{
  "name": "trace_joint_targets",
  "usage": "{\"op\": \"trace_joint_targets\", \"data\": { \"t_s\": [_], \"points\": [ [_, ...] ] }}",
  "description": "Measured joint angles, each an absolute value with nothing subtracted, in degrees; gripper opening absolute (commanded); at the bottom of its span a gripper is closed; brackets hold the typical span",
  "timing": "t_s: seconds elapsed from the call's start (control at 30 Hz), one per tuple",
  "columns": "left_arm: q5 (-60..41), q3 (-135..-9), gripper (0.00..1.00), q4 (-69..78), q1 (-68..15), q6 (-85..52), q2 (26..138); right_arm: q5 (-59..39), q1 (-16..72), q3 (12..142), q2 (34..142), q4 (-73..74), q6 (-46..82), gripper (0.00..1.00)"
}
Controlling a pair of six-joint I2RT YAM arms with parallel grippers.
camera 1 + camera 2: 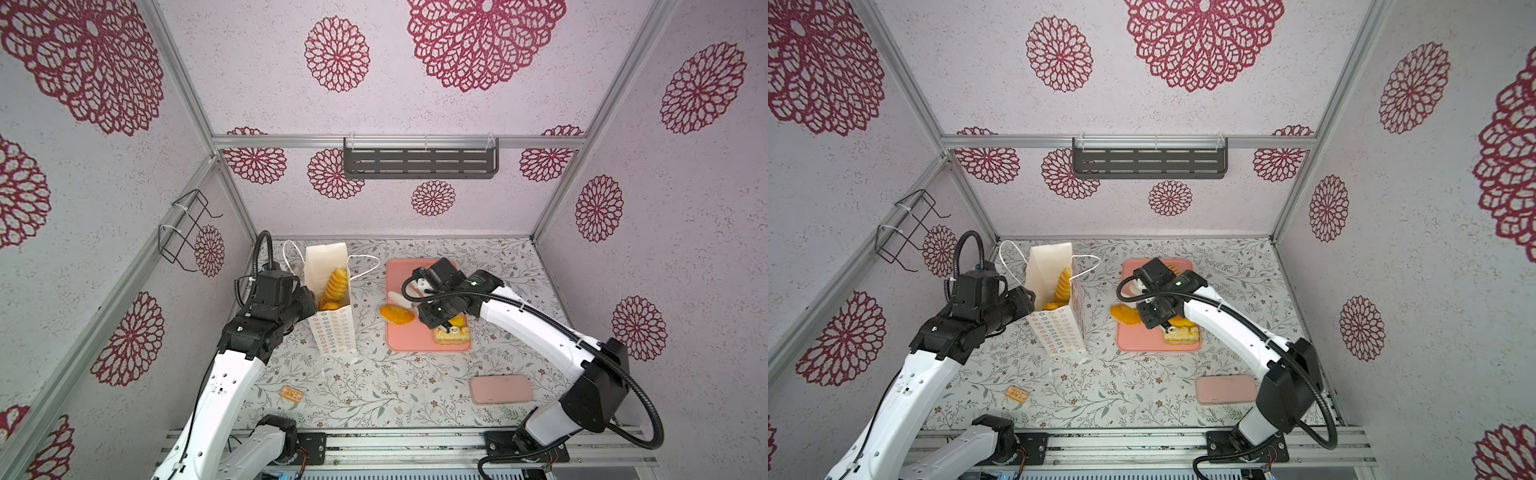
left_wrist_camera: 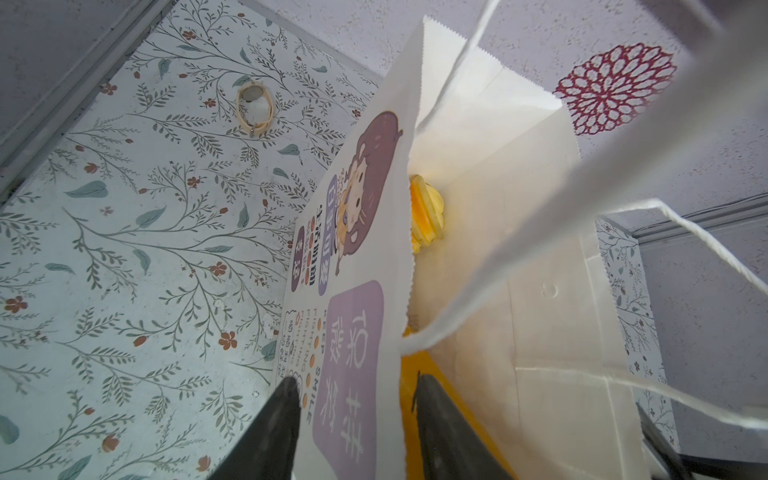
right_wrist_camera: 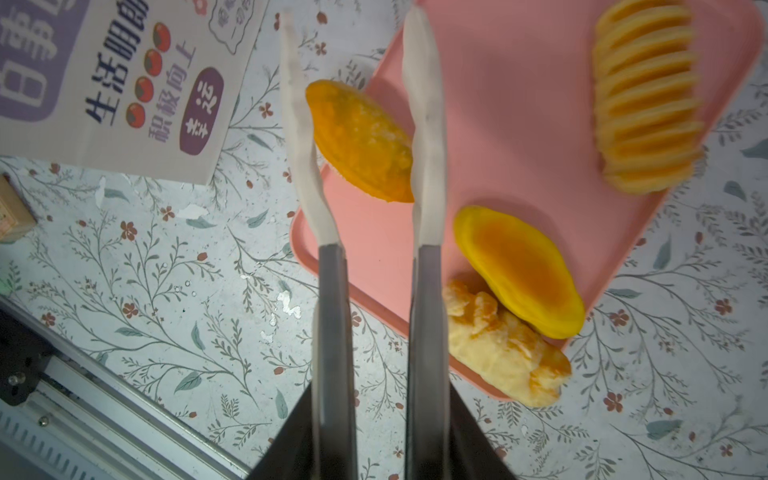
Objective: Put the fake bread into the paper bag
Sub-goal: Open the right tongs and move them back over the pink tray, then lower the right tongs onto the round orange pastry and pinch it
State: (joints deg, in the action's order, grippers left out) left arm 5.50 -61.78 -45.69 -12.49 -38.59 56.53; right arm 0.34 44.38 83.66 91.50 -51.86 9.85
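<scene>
The paper bag (image 1: 332, 332) (image 1: 1059, 332) stands upright left of the middle in both top views. A ridged roll (image 1: 334, 284) (image 2: 426, 216) and another orange piece (image 1: 330, 306) lie inside it. My left gripper (image 1: 309, 299) (image 2: 357, 395) is open and straddles the bag's near wall, one finger outside and one inside. My right gripper (image 1: 438, 313) (image 3: 380, 390) is part open, holding white-tipped tongs (image 3: 419, 104). The tong tips sit on either side of an orange flaky bread (image 3: 361, 141) (image 1: 397, 315) at the pink tray's (image 3: 519, 104) edge. A ridged roll (image 3: 648, 95), a smooth oval bun (image 3: 519, 270) and a pale pastry (image 3: 507, 345) lie on the tray.
A pink case (image 1: 500, 388) lies at the front right and a small tan cracker (image 1: 291, 392) at the front left. A dark shelf (image 1: 419, 162) hangs on the back wall, a wire rack (image 1: 185, 230) on the left wall. The bag's cord handles (image 2: 540, 232) hang near the left wrist.
</scene>
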Motion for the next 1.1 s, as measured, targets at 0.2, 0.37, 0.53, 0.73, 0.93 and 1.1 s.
{"op": "trace_joint_targets", "data": {
  "t_s": [0.2, 0.37, 0.53, 0.73, 0.93, 1.1],
  "points": [
    [5.8, -61.8, 0.51, -45.7, -12.5, -38.6, 55.5, 1.5, 47.3, 86.5, 98.5, -53.3, 9.1, 0.46],
    [6.0, -61.8, 0.52, -45.7, -12.5, -38.6, 55.0, 3.4, 48.1, 89.4, 100.9, -54.0, 8.5, 0.50],
    [6.2, -61.8, 0.52, -45.7, -12.5, -38.6, 55.0, 4.9, 48.2, 91.0, 101.7, -54.0, 8.3, 0.52],
    [6.5, -61.8, 0.52, -45.7, -12.5, -38.6, 55.0, 5.0, 48.2, 91.0, 103.4, -54.0, 8.0, 0.54],
    [6.6, -61.8, 0.52, -45.7, -12.5, -38.6, 55.0, 5.0, 48.2, 91.1, 105.3, -54.0, 8.0, 0.54],
    [6.6, -61.7, 0.52, -45.7, -12.5, -38.6, 55.0, 5.4, 48.2, 91.8, 106.8, -54.0, 8.0, 0.54]
  ]
}}
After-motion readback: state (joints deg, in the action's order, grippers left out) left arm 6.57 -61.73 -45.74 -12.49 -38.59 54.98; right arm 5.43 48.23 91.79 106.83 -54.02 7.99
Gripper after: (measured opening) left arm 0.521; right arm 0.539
